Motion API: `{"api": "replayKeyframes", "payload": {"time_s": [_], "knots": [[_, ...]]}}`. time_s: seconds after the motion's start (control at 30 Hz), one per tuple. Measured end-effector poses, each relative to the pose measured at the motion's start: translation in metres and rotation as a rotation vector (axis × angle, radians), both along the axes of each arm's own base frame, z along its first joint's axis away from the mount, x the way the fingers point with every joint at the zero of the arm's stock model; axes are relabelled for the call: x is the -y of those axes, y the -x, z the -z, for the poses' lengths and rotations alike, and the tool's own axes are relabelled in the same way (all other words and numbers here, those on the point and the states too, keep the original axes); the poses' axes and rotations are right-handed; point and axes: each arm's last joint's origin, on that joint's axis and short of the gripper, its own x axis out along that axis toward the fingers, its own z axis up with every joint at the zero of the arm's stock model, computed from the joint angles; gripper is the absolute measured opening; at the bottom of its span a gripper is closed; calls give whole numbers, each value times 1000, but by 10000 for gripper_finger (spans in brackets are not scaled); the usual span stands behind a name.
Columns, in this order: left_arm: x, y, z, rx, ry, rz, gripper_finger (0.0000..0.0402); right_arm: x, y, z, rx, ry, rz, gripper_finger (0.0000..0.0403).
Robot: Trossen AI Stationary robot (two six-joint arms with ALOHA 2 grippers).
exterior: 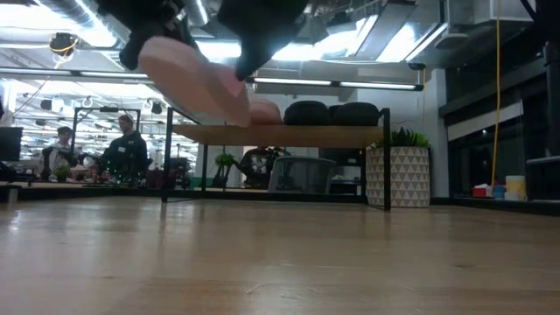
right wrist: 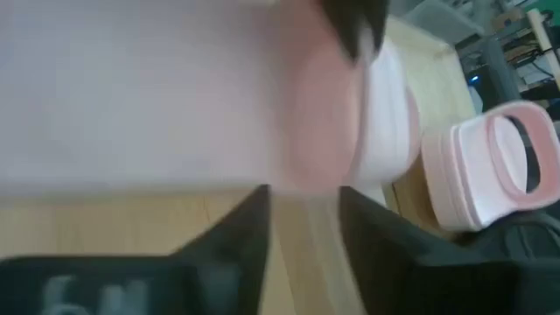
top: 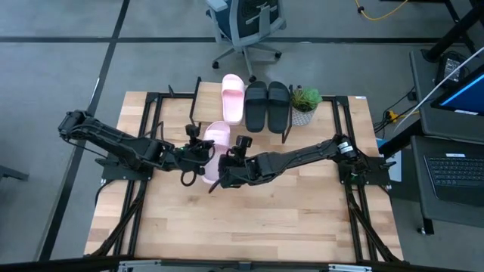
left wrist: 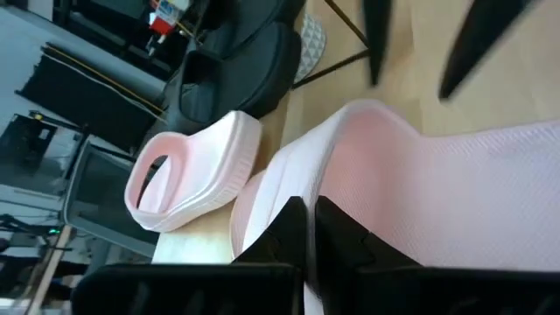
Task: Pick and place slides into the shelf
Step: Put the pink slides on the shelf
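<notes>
1. Shelf [top: 257, 102] stands at the bench's far edge in the high view, carrying one pink slide [top: 232, 98] and two black slides [top: 267, 104].
2. Low view: second pink slide [exterior: 197, 80] hangs above the bench.
3. Left wrist view: left gripper [left wrist: 311, 229] pinches its strap.
4. Right wrist view: right gripper [right wrist: 302, 229], fingers apart, sits beneath it.

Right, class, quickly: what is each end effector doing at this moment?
Left end effector: closed on the pink slide, held above the table.
Right end effector: open, beside that slide, holding nothing.
</notes>
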Motion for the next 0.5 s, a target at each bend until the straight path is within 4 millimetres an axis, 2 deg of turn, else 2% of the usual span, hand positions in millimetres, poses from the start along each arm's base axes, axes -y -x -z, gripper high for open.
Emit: {"api": "replayKeyframes", "payload": {"time_s": [0.13,0.17,0.3,0.5], "knots": [[-2,10,-13,60,16,4,2,0,6,-6,-27,-9,-8,31],[-3,13,-16,77,21,4,2,0,7,-6,-31,-6,-10,16],[-6,25,-30,143,33,1,2,1,13,-4,-99,10,-8,8],[-11,41,-44,214,46,-2,2,6,22,-1,-113,-29,101,4]]}}
